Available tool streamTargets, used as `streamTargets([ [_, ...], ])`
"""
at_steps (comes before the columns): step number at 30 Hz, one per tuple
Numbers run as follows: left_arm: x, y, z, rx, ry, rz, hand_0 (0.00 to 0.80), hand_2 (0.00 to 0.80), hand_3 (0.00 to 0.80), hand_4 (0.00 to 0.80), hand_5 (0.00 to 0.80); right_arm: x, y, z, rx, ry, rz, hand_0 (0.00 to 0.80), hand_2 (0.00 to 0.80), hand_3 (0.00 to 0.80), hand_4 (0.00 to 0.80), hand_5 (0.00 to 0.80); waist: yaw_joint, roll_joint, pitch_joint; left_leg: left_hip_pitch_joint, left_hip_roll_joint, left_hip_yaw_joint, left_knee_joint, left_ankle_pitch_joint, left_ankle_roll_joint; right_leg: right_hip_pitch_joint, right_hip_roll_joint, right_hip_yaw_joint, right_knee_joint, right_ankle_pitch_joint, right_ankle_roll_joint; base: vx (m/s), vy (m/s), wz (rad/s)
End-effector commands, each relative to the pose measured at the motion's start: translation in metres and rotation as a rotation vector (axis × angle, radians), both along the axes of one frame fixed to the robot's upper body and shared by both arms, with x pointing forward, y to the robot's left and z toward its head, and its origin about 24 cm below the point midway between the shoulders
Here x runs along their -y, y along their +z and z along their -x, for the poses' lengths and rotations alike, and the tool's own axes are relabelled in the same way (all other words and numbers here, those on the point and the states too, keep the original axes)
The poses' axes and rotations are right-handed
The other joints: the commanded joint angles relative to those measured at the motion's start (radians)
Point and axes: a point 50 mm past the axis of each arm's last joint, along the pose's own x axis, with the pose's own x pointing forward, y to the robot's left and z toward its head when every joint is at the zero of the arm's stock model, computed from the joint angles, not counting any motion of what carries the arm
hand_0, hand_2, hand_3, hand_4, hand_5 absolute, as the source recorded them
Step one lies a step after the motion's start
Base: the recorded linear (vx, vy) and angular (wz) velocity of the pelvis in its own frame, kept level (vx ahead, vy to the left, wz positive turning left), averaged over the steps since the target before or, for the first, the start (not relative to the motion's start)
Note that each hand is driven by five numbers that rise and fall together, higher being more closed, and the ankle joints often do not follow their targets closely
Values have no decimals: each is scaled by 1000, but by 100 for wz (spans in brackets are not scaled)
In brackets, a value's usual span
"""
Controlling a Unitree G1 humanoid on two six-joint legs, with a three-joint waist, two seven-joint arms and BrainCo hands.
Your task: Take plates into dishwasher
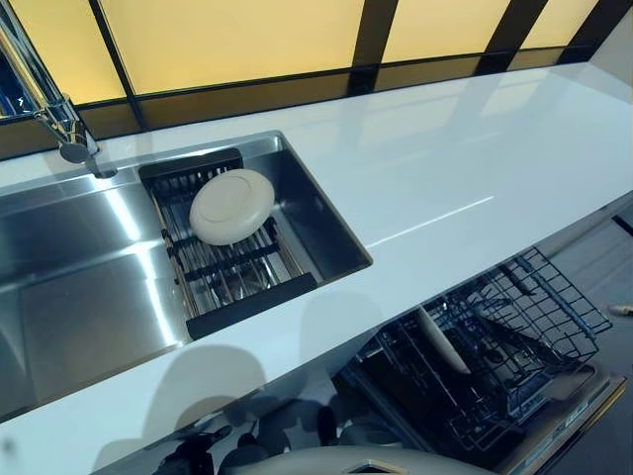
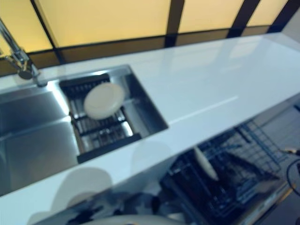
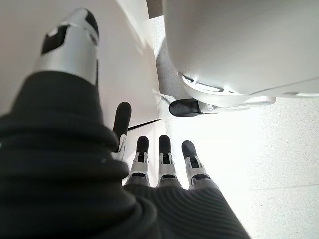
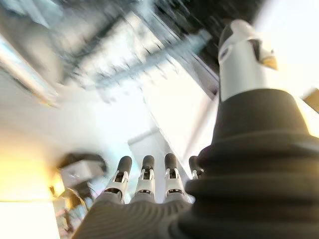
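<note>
A cream round plate [image 1: 231, 206] lies tilted on a dark wire drying rack [image 1: 237, 265] in the right part of the steel sink [image 1: 69, 287]. It also shows in the right eye view [image 2: 103, 100]. A second pale plate [image 1: 441, 339] stands on edge in the pulled-out dishwasher rack [image 1: 495, 356] below the counter's front edge. My left hand shows at the bottom of both eye views, my right hand only at the right edge of the right eye view. My left hand [image 3: 149, 159] hangs low with straight fingers, holding nothing. My right hand [image 4: 149, 174] also has straight fingers and holds nothing.
A white counter [image 1: 465, 168] runs to the right of the sink. A chrome faucet [image 1: 49, 99] stands at the sink's back left. Yellow-lit panels with dark frames [image 1: 237, 40] line the wall behind. The dishwasher door [image 1: 574, 416] hangs open at the lower right.
</note>
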Motion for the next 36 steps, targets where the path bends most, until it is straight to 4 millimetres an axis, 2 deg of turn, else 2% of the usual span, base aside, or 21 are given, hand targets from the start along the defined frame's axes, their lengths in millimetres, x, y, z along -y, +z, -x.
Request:
streamTargets([
  [1,-12,19,-67,230,-27,-61,0,0,0,0,0,-1,77,-22,282,-17,190,0,0,0,0,0,11,-13,-17,23,35,-53,3,-45,-6,22,-78,27,8,8,106,0,0,0],
  [16,-8,18,-67,210,-75,-65,0,0,0,0,0,-42,165,-62,597,143,318,0,0,0,0,0,56,-23,-35,18,26,-82,3,-51,-4,39,-88,-10,3,-9,103,1,-3,0],
  [19,-8,18,-68,203,-90,-66,0,0,0,0,0,-59,182,-73,638,213,346,0,0,0,0,0,66,-25,-41,19,24,-90,3,-51,-7,43,-89,-17,1,-10,104,15,-13,5],
  [22,-6,18,-71,200,-108,-66,0,0,0,0,0,-87,202,-87,652,329,409,0,0,0,0,0,78,-26,-45,19,21,-98,3,-50,-8,46,-92,-27,2,-13,103,14,-5,8],
  [24,-5,18,-72,199,-112,-64,0,0,0,0,0,-96,205,-92,638,361,441,0,0,0,0,0,82,-27,-46,19,20,-101,3,-50,-8,48,-93,-29,2,-14,103,10,-3,6],
  [29,1,18,-75,194,-133,-61,0,0,0,0,0,-139,216,-112,572,509,636,0,0,0,0,0,103,-27,-52,20,15,-116,3,-51,-8,55,-97,-45,1,-17,104,24,-6,7],
  [35,7,16,-75,178,-155,-53,0,0,0,0,0,-189,211,-130,511,671,797,0,0,0,0,0,134,-26,-53,17,12,-134,3,-50,-7,64,-103,-73,1,-22,105,18,-9,12],
  [36,7,16,-75,178,-154,-53,0,0,0,0,0,-190,211,-131,512,673,797,0,0,0,0,0,134,-26,-53,17,12,-135,3,-50,-7,64,-103,-74,1,-22,105,21,-8,9],
])
